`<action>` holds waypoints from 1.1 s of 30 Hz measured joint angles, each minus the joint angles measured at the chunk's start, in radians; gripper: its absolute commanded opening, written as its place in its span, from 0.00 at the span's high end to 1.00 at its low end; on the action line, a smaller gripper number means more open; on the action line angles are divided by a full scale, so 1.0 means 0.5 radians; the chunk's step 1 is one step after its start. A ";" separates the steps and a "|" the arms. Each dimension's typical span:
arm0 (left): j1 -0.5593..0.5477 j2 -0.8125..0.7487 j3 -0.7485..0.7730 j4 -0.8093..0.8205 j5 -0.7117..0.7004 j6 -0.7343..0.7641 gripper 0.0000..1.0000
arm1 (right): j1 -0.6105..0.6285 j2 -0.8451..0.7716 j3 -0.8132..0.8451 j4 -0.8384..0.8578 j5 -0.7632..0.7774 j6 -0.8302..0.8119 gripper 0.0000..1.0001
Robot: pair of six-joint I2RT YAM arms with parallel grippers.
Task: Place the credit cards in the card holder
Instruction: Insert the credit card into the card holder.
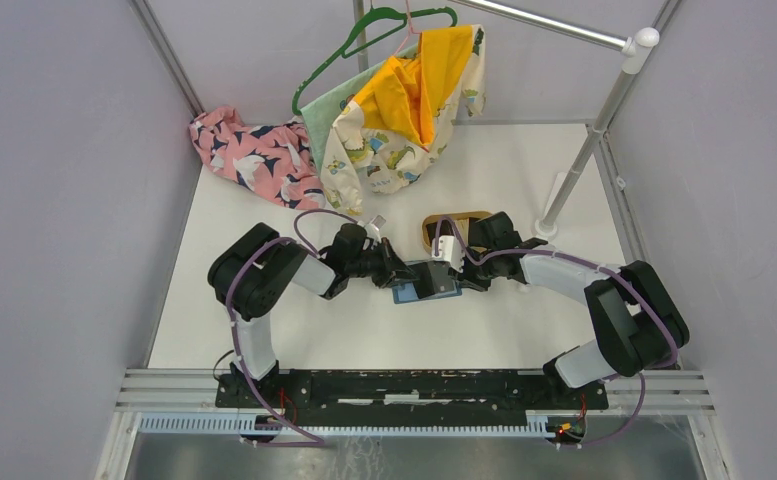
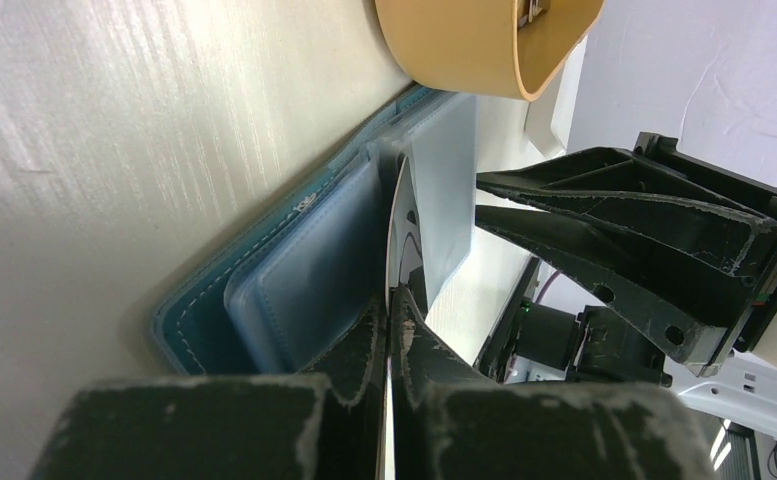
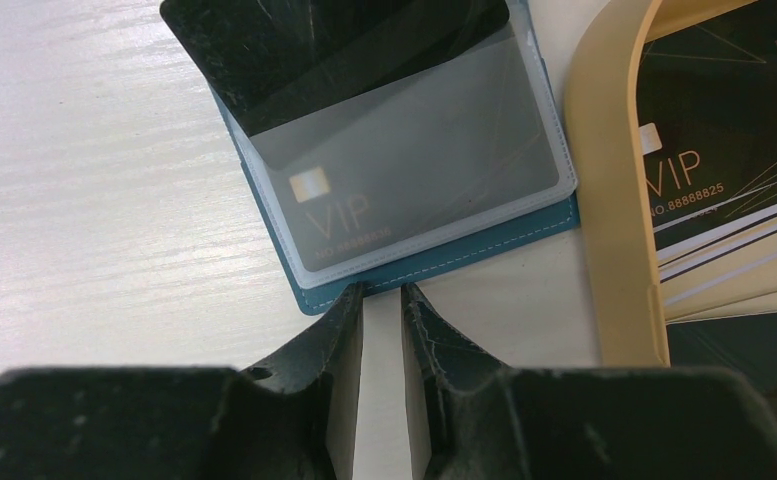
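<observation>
My left gripper (image 2: 388,315) is pressed together on the near end of a dark credit card (image 2: 400,220). The card runs straight ahead from my fingertips into a clear sleeve (image 2: 309,265) of the card holder (image 2: 196,330), which lies open on the table (image 3: 84,200) just ahead of those tips. My right gripper (image 3: 382,298) stands slightly spread with nothing in the gap. Its tips are at the holder's nearest edge, but I cannot tell whether they press it down.

The card is thin, stiff and glossy, and it looks a little bowed ahead of my left pinch. I judge that a harder push could buckle it or let it slide out of my grip. The sleeve is soft frosted plastic, so a corner could catch and crumple it. The holder is light, teal and stitched, and it sits on a smooth pale surface. If my right tips are not pinning it, it may skid ahead of the card. Just on the far side of my right fingertips is the tan tray (image 3: 604,200), smooth and round-rimmed, with more credit cards (image 3: 724,90) stacked inside. A drift that way could nudge it.
</observation>
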 measured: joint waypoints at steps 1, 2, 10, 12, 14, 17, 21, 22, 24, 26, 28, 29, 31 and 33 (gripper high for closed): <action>0.000 0.000 0.005 -0.011 0.002 0.000 0.98 | 0.000 0.000 0.000 0.000 0.001 0.000 0.74; 0.000 0.000 0.011 -0.020 0.004 0.000 0.98 | 0.000 0.000 0.000 0.000 0.001 0.000 0.74; 0.001 0.000 0.037 -0.076 0.027 0.000 0.98 | 0.005 0.000 0.003 -0.003 0.008 0.000 0.74; 0.001 0.000 0.042 -0.079 0.032 0.001 0.98 | 0.008 0.000 0.003 -0.004 0.011 0.000 0.74; 0.001 0.000 0.046 -0.087 0.034 0.001 0.98 | 0.013 0.000 0.004 -0.004 0.018 0.000 0.74; 0.002 0.000 0.054 -0.099 0.042 0.001 0.98 | 0.018 0.000 0.008 -0.008 0.028 0.000 0.74; 0.002 0.004 0.069 -0.118 0.050 0.002 0.98 | 0.027 0.000 0.011 -0.011 0.043 0.000 0.74; 0.002 0.008 0.074 -0.121 0.053 0.001 0.98 | 0.028 0.000 0.011 -0.012 0.045 0.000 0.73; 0.002 0.010 0.081 -0.129 0.057 0.002 0.98 | 0.029 0.000 0.011 -0.012 0.047 0.000 0.73; 0.002 0.011 0.086 -0.138 0.063 0.002 0.98 | 0.029 0.000 0.011 -0.012 0.047 0.000 0.73; 0.002 0.014 0.094 -0.149 0.068 0.002 0.98 | 0.031 0.001 0.011 -0.012 0.049 0.000 0.74; 0.004 0.019 0.101 -0.155 0.071 0.002 0.98 | 0.032 0.002 0.012 -0.012 0.050 0.000 0.73; 0.005 0.027 0.114 -0.172 0.083 0.002 0.98 | 0.035 0.005 0.017 -0.018 0.054 0.000 0.73; 0.006 0.035 0.127 -0.183 0.089 0.002 0.98 | 0.040 0.008 0.022 -0.025 0.063 0.000 0.73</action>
